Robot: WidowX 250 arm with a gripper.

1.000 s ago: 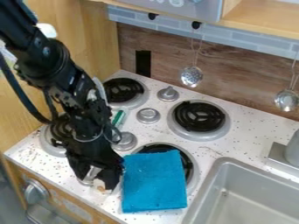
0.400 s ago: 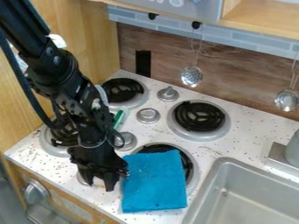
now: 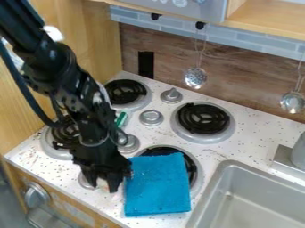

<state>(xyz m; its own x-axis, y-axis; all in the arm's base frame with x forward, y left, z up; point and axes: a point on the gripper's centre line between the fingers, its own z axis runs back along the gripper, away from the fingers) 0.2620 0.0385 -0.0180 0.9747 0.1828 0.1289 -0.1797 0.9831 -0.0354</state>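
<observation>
We are watching the black gripper hanging low over the counter, near its front edge and toward the front left corner. Its claw is standing released, the two fingers parted, and we are making out nothing gripped between them. The blue cloth is lying just beside it, between the gripper and the sink, covering part of the front right burner and reaching toward the counter's front edge.

We are judging the side of the gripper to be the first worry: it is hanging so near the cloth's left edge that we cannot tell whether they are touching, and a sideways swing could be rucking the cloth or pushing it toward the sink. A drag toward us could be sending it over the front edge. If the claw were closing here, it could be catching only air, because the cloth is lying beside the fingers rather than between them. Coming down too hard, the tips could be jamming against the counter, or hitting the silver round piece next to them. We are also minding the burner's raised coil, which could be snagging the cloth from below during a low pull.
</observation>
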